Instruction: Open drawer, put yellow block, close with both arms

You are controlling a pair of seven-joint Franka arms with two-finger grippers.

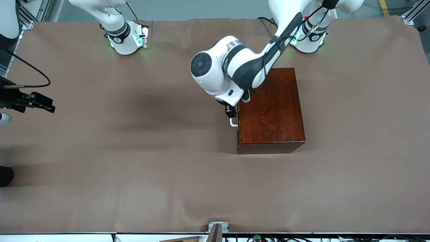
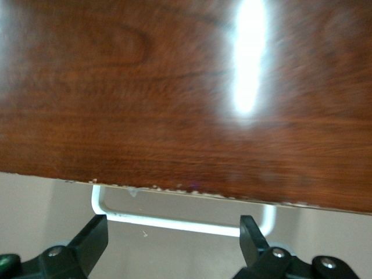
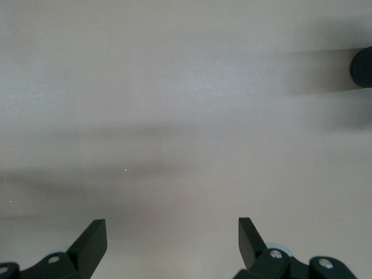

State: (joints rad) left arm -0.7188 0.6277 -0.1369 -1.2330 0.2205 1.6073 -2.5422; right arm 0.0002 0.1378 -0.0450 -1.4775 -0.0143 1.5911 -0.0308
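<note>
The dark reddish-brown wooden box [image 1: 270, 111] stands on the brown table toward the left arm's end. Its drawer is shut, and only the white U-shaped handle [image 1: 233, 123] shows on the box's face. My left gripper [image 1: 231, 113] is open at that handle. In the left wrist view the white bar [image 2: 186, 224] spans the gap between the two black fingertips [image 2: 93, 238], just below the box's glossy top [image 2: 174, 99]. My right gripper [image 1: 50, 107] is open and empty over bare table at the right arm's end, as the right wrist view [image 3: 172, 238] shows. The yellow block is out of view.
A dark round object [image 1: 5, 175] sits at the table's edge at the right arm's end; it also shows in the right wrist view [image 3: 363, 67]. A black cable [image 1: 33, 70] loops above the right gripper. Brown cloth [image 1: 134, 168] covers the table.
</note>
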